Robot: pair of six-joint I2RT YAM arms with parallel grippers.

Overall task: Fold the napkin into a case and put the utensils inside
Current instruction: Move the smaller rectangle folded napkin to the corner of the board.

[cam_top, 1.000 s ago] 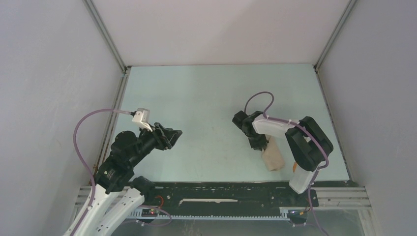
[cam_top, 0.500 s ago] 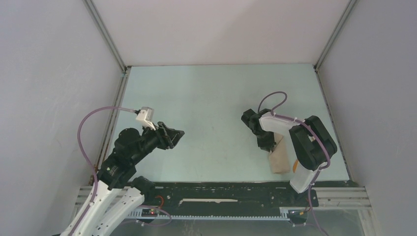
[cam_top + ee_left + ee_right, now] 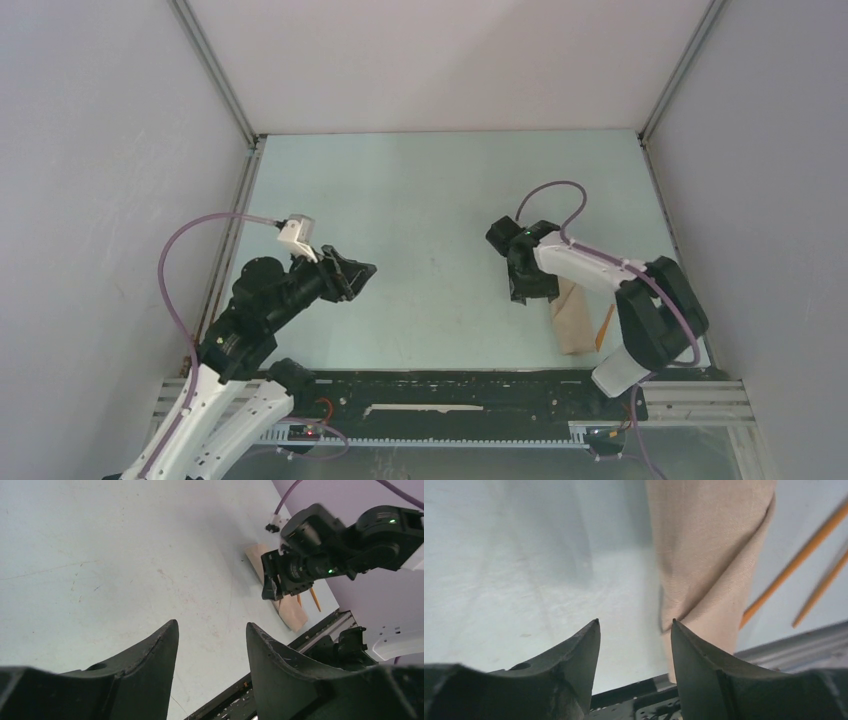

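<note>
The case [image 3: 573, 320] is lying flat on the table [image 3: 420, 200] as a narrow beige folded cloth, and the two orange utensils [image 3: 794, 567] are lying bare on the table just to the right of it, outside the fold. The right gripper [image 3: 634, 622] is hanging at the case's far left edge, its fingers standing apart with only table showing between them. The left gripper [image 3: 355, 275] is hovering well to the left of the case, fingers likewise spread and gripping nothing.
</note>
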